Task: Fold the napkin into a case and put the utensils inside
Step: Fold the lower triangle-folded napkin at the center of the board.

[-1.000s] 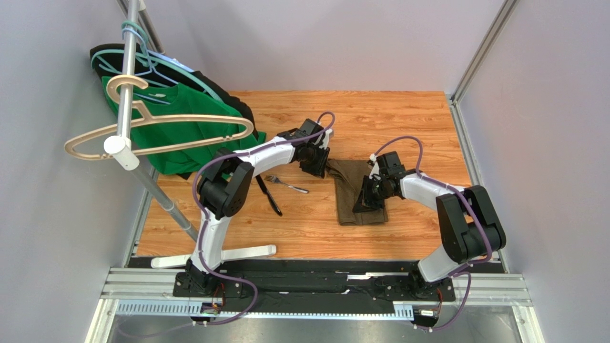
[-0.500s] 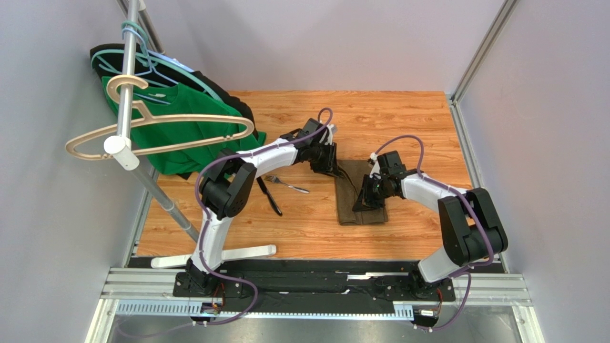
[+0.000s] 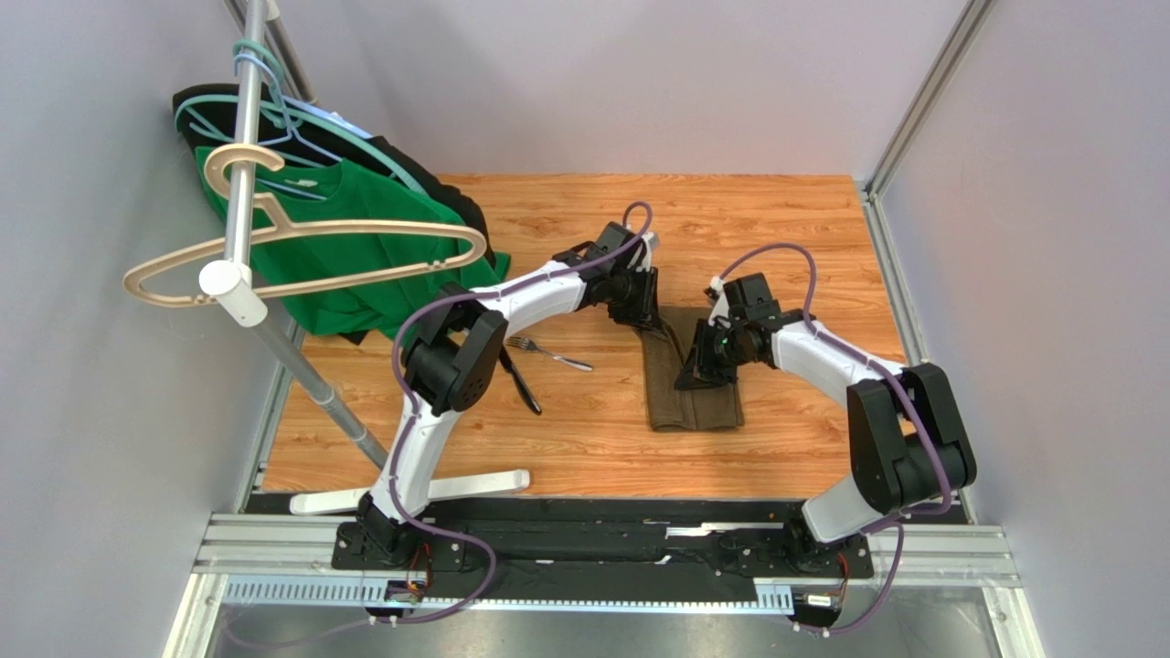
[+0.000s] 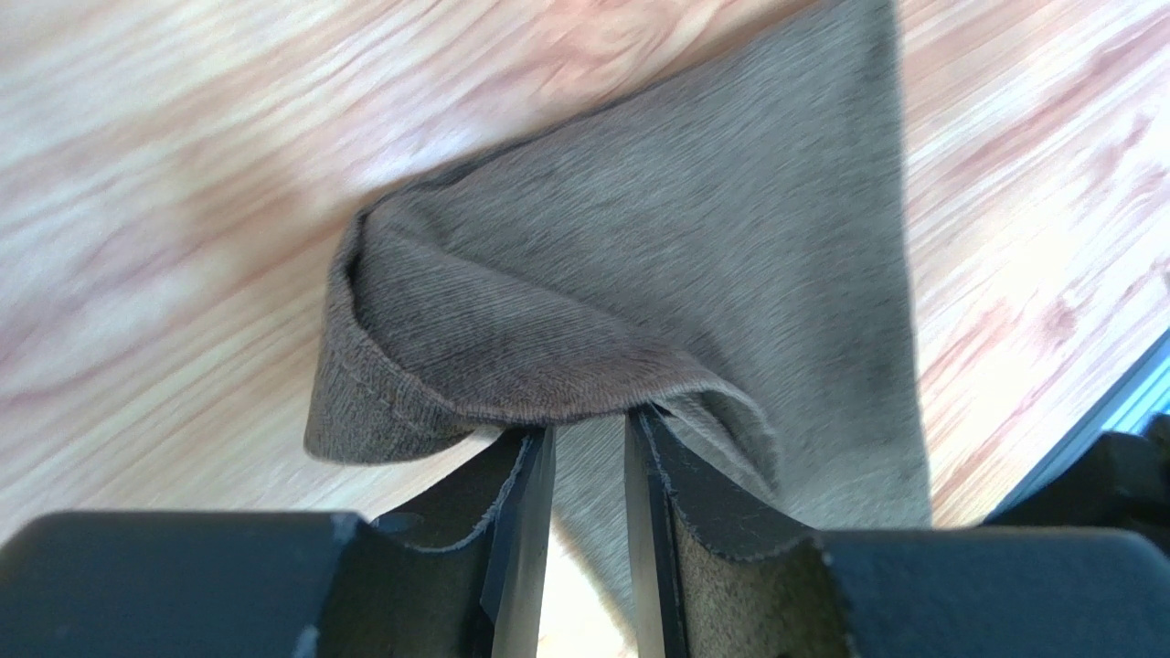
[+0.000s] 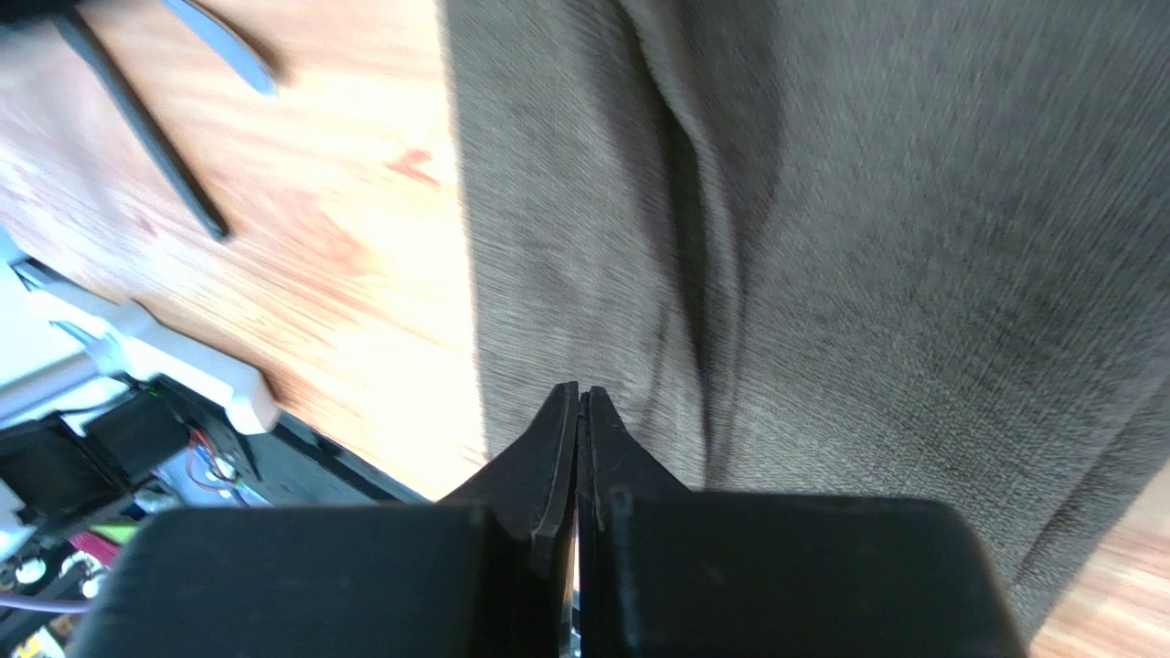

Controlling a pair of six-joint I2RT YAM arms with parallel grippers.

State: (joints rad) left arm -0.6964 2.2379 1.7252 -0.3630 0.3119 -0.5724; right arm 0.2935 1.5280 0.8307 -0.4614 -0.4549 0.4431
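The olive-brown napkin (image 3: 687, 402) lies on the wooden table as a narrow strip folded lengthwise. My left gripper (image 3: 644, 314) is at its far end. In the left wrist view its jaws (image 4: 588, 418) are slightly open at a raised fold of the napkin (image 4: 659, 261), which drapes over the fingertips. My right gripper (image 3: 705, 366) is over the middle of the strip, shut and empty, its tips (image 5: 578, 395) just above the napkin (image 5: 893, 274). To the left of the cloth lie the utensils, a fork (image 3: 552, 355) and a dark-handled piece (image 3: 521, 379). A dark handle (image 5: 138, 130) also shows in the right wrist view.
A garment rack pole (image 3: 245, 165) stands at the left with several hangers, a green shirt (image 3: 343, 254) and a black garment behind it. Its white foot (image 3: 453, 485) lies along the near table edge. Grey walls close in the far and right sides.
My left gripper has moved right with a fold of the napkin. The right gripper has shifted slightly farther along the strip.
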